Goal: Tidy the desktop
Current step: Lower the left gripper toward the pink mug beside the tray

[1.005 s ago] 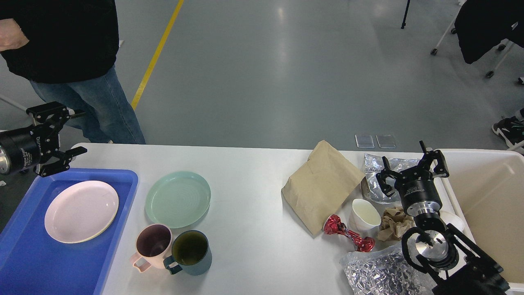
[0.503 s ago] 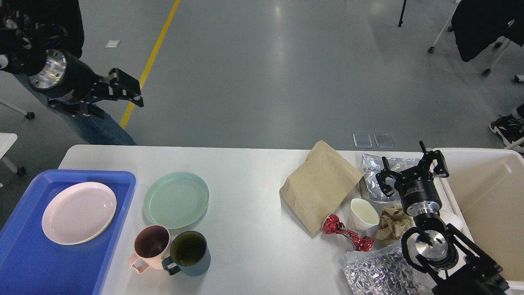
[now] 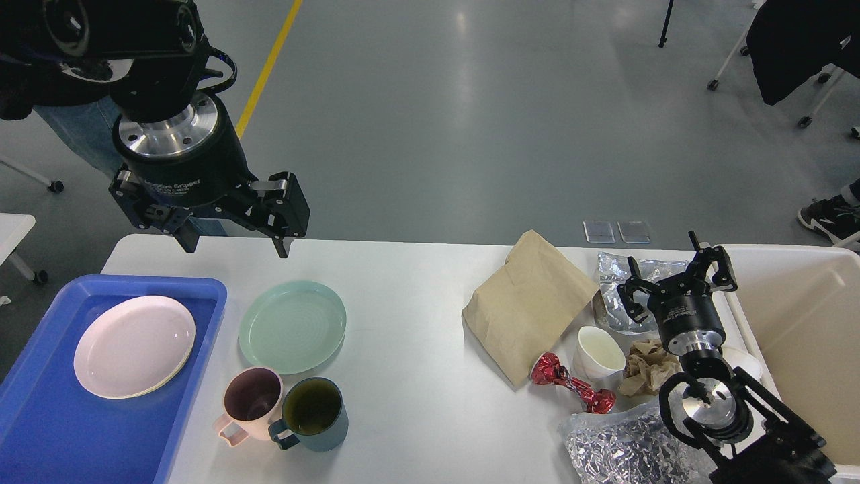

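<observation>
The white desktop (image 3: 403,336) holds dishes on the left and rubbish on the right. A green plate (image 3: 292,327), a pink mug (image 3: 250,400) and a dark teal mug (image 3: 312,411) stand near a blue tray (image 3: 40,430) that holds a pink plate (image 3: 134,345). My left gripper (image 3: 235,242) is open and empty, high over the desktop's far edge behind the green plate. My right gripper (image 3: 674,279) is open and empty above a silver foil bag (image 3: 615,296).
On the right lie a brown paper bag (image 3: 527,302), a red wrapper (image 3: 571,390), a white paper cup (image 3: 598,353), crumpled brown paper (image 3: 648,373) and a second foil bag (image 3: 618,447). A cream bin (image 3: 806,336) stands at the right edge.
My left arm swung up from beside the blue tray and to the right, and its gripper now points down behind the green plate. The right arm has not moved.
</observation>
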Action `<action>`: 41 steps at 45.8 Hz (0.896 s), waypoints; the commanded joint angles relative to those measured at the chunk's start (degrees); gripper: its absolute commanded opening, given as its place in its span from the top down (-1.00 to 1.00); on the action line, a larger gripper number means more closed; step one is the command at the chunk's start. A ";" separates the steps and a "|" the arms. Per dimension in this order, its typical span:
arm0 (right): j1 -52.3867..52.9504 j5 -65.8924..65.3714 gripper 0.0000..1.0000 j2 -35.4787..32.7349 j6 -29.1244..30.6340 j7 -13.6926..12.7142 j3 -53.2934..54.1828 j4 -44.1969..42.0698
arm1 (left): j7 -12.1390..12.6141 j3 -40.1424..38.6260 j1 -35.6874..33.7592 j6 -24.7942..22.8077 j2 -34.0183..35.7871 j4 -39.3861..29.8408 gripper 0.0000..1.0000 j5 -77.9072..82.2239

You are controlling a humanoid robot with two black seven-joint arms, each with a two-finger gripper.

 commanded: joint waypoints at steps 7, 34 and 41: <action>0.00 0.00 -1.00 0.00 0.00 -0.04 0.00 -0.02 | 0.65 0.72 -2.68 -2.89 0.59 -2.75 -0.93 -1.50; 0.00 0.00 -1.00 0.00 0.00 -0.04 0.00 -0.02 | -1.02 2.92 9.96 2.88 7.80 -2.40 -0.85 -0.10; 0.00 0.00 -1.00 0.00 0.00 -0.04 0.00 -0.02 | -1.28 0.82 21.39 15.00 11.84 -2.31 -0.85 4.12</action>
